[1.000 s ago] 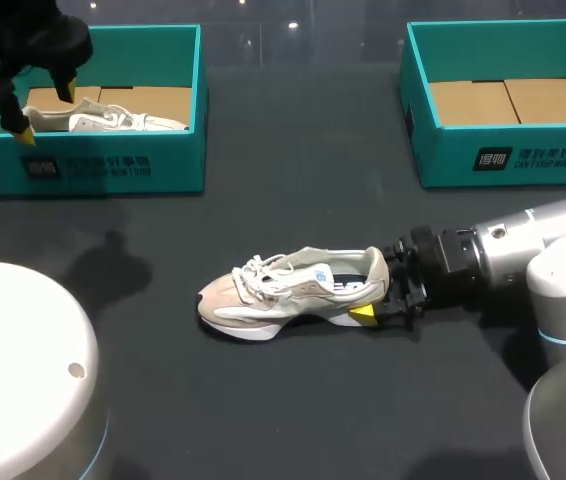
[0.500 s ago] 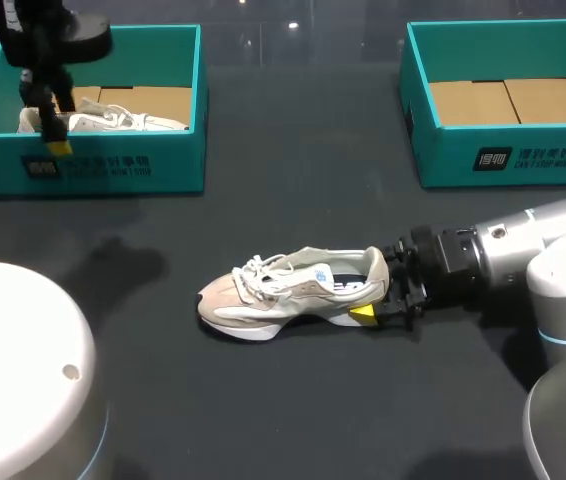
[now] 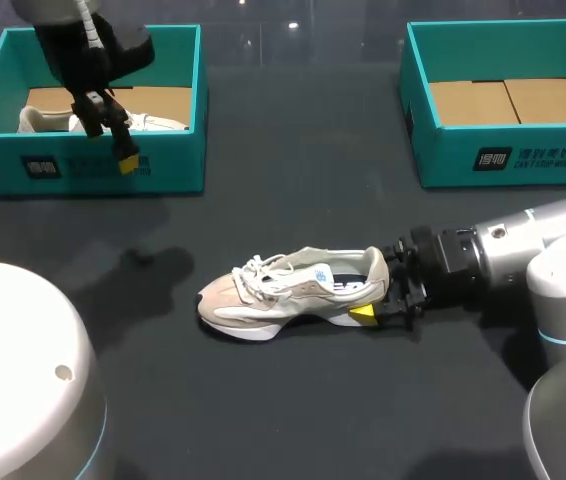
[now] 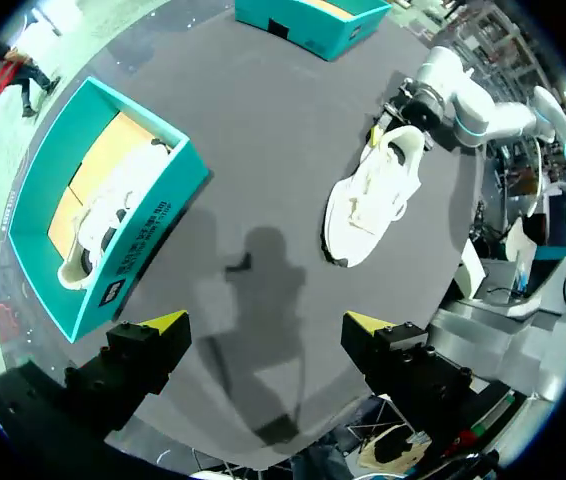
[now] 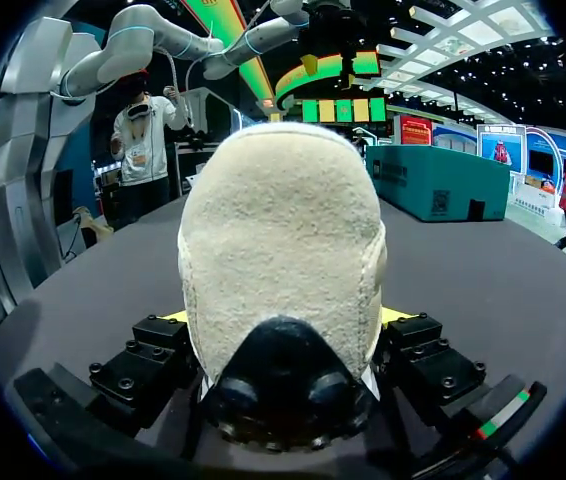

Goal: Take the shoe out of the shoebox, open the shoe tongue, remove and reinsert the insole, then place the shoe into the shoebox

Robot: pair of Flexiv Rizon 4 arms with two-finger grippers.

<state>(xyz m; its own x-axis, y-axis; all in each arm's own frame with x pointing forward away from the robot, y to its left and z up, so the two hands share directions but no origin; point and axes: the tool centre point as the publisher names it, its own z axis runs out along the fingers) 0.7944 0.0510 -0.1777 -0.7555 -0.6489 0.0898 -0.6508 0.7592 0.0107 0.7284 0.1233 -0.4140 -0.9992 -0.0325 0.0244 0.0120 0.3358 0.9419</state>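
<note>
I have the shoe [image 3: 283,295] lying on its sole on the dark, matte tabletop [image 3: 293,190], with its toe pointing away from my right arm. It is a low runner with beige suede-like panels, pale mesh, white laces in loose loops and a thick white wedge sole. My right gripper [image 3: 373,290] is clenched on the shoe's heel, one yellow-tipped finger on each side. In the right wrist view the heel fills the space between the fingers: a rounded, fuzzy cream back above a glossy black rubber heel piece.

My left gripper [image 4: 265,322] hangs released, its fingers spread wide with nothing between them, well apart from the shoe and off past its toe end. In the head view it hovers over the front wall of a teal shoebox [image 3: 163,165] made of smooth card with straight walls. A second shoe [image 3: 113,122], whitish, lies inside on the brown cardboard floor.

A matching shoebox [image 3: 503,160] sits well apart from the shoe, off past its heel end, and its floor is made of flat brown cardboard flaps.
</note>
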